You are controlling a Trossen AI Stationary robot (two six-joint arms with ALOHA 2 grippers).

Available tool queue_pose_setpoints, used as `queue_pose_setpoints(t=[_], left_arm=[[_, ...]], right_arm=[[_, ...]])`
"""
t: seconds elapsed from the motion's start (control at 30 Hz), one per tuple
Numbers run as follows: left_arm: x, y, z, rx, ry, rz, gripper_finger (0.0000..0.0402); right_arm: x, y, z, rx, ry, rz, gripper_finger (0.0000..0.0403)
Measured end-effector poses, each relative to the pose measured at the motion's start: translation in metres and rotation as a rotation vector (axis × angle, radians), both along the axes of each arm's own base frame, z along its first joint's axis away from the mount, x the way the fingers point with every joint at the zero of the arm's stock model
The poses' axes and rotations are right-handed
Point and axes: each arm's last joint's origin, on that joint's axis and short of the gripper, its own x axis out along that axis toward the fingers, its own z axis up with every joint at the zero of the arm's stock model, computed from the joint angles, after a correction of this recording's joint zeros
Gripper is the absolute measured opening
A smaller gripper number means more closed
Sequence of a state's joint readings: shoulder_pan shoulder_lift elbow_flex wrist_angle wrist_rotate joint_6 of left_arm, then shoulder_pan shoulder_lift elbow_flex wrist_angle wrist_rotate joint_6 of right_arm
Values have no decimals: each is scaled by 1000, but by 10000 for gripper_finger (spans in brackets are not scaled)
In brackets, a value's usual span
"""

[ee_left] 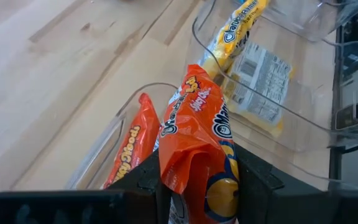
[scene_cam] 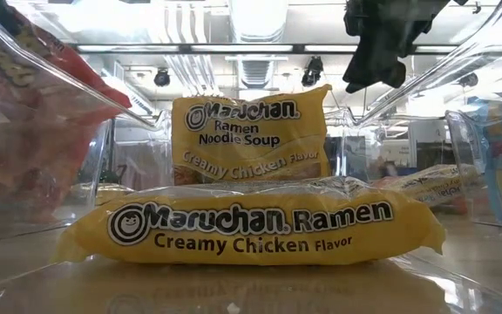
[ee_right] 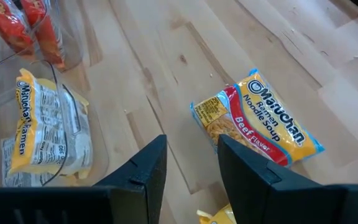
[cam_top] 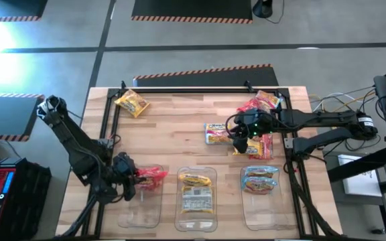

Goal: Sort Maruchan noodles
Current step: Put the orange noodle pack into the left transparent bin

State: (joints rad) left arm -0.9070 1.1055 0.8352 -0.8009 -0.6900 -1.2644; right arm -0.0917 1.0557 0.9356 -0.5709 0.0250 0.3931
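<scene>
While clamped: red packet (ee_left: 197, 149) between left jaws.

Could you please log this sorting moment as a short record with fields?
left hand: shut on a red packet, held over the left bin
right hand: open, empty, above the table near the beef packet
left bin: one red packet inside
middle bin: two yellow packets
right bin: blue packets
loose on table: yellow packet at far left, several packets near the right arm
</scene>
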Motion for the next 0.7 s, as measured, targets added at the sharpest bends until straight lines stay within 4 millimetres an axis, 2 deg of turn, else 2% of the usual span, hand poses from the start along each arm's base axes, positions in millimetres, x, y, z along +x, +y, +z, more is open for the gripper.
queue_pose_setpoints(t=[0.43,0.7], left_arm=[[3,-2,-9,125,0,-27,108],[2,-2,-20,96,-10,-10,108]], right_arm=[[0,0,0,0,-2,0,134],[0,0,0,0,-4,0,128]])
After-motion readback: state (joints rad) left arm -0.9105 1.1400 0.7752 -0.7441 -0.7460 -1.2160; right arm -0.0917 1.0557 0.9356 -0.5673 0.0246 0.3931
